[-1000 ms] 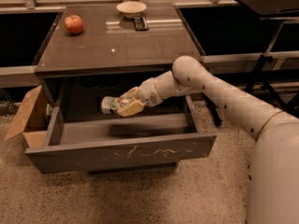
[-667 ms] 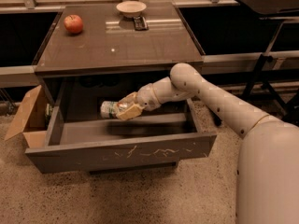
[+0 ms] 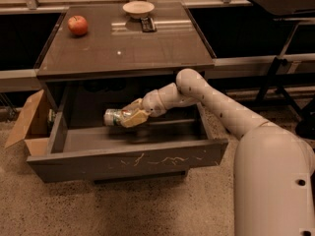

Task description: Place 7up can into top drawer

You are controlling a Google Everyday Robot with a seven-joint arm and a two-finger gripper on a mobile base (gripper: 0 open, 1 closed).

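The top drawer (image 3: 128, 163) is pulled open under the grey table; its flat front panel bears pale scratch marks. My gripper (image 3: 129, 118) reaches in from the right and is opening around the 7up can (image 3: 114, 117), a small silvery-green and white can lying on its side. The can is inside the drawer, left of the middle. My white arm (image 3: 211, 102) runs from the lower right over the drawer's right side.
On the table top (image 3: 128, 43) lie a red apple (image 3: 78, 25) at the far left, a pale bowl (image 3: 138, 8) and a dark remote (image 3: 147, 24) at the back. A brown cardboard box (image 3: 27, 124) stands open left of the drawer.
My gripper with the can has moved a little to the left and lower inside the drawer. The drawer and the table's things have not moved.
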